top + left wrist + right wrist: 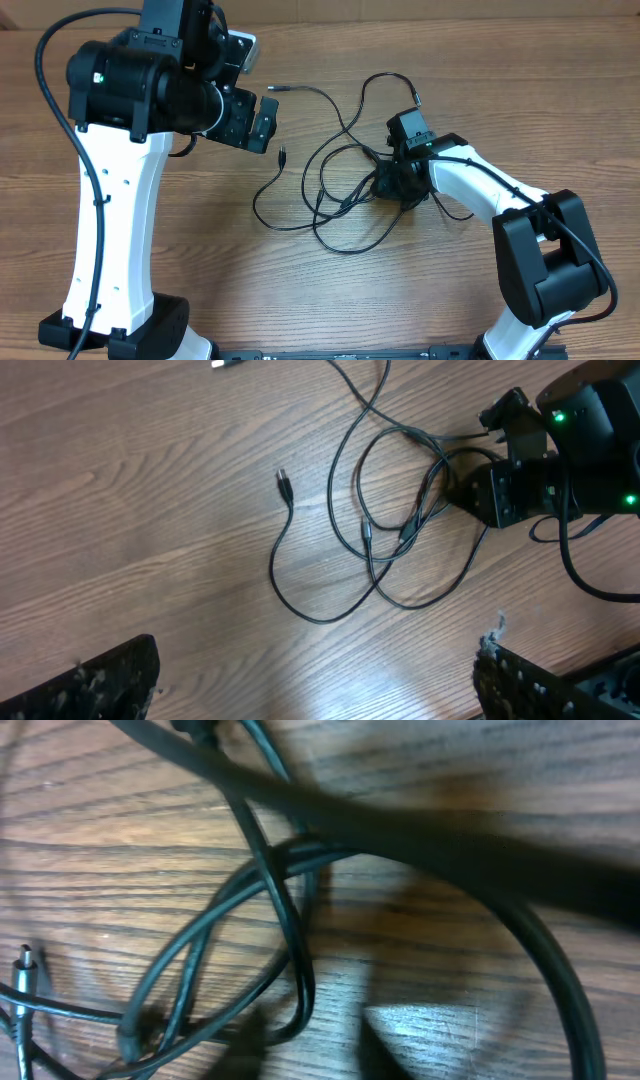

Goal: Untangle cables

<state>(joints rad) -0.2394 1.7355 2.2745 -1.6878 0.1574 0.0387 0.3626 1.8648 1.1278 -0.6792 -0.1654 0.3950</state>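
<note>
Several cables [345, 200] knotted mid-frame; my right jaws at tangle, clench unclear; left jaws spread, empty. Next: tease one strand out.

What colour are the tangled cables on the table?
The cables are black, with silvery plug tips; this shows best in the left wrist view.

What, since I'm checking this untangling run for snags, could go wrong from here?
The right end effector sits where several cables cross; a pull there may tighten the tangle rather than loosen it. The left end effector hangs open, apart from them, so nothing pins the bundle and it could drag along whole.
</note>
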